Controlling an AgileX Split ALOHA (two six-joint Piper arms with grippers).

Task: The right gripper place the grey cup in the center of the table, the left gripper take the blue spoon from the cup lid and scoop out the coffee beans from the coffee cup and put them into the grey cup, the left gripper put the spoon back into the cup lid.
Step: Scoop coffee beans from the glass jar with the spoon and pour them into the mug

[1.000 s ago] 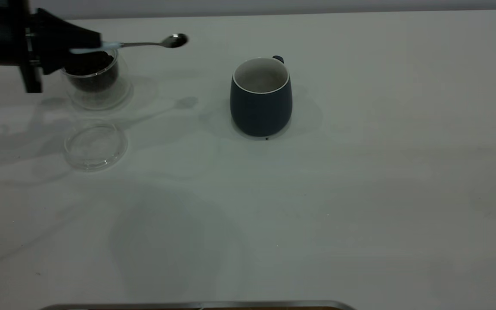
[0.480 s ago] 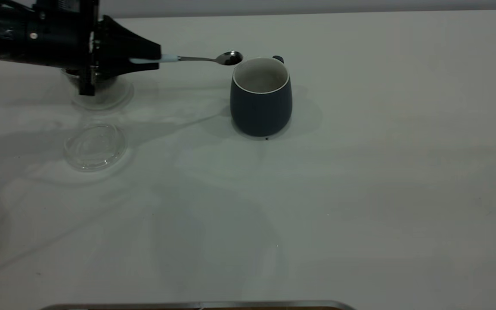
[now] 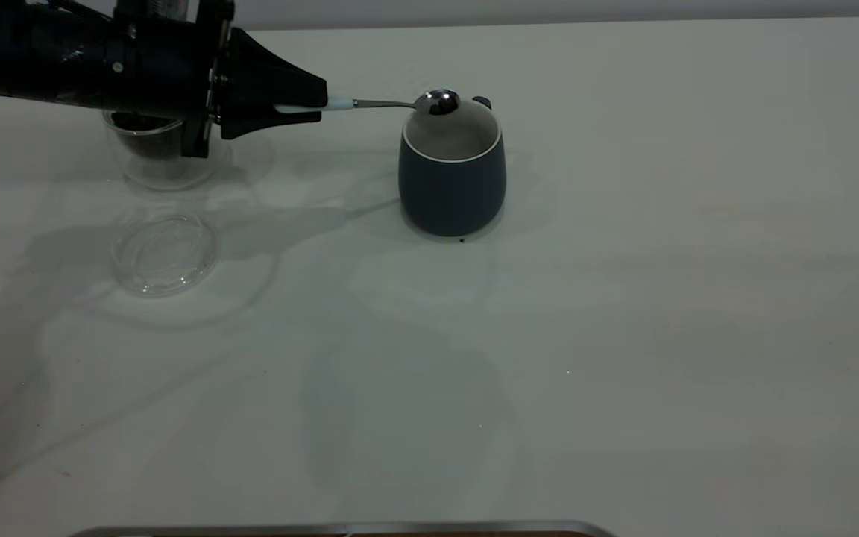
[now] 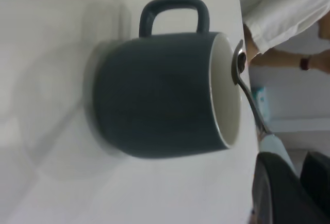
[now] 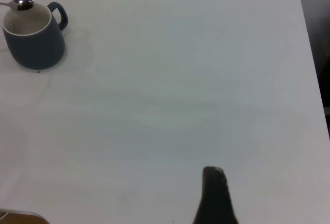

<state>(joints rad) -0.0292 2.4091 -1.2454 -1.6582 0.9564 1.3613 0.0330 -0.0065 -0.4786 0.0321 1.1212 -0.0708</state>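
Note:
My left gripper (image 3: 319,105) is shut on the pale blue handle of the blue spoon (image 3: 400,104) and holds it level above the table (image 3: 623,298). The spoon's silver bowl is over the far rim of the grey cup (image 3: 452,179), with a dark patch in it; I cannot tell if that is beans. The left wrist view shows the spoon (image 4: 246,87) at the mouth of the grey cup (image 4: 154,100), with the gripper (image 4: 291,190) behind it. The coffee cup (image 3: 148,160), with coffee beans (image 3: 137,121), is partly hidden behind the left arm. The cup lid (image 3: 165,253) lies empty in front of it. My right gripper (image 5: 215,198) is parked far from the cup.
One dark speck (image 3: 462,240) lies on the table at the grey cup's foot. A metal edge (image 3: 340,529) runs along the table's near side. A person in white (image 4: 283,7) stands beyond the table.
My left gripper has carried the spoon to the right, from above the coffee cup to over the grey cup's rim. The cups and the lid have not moved.

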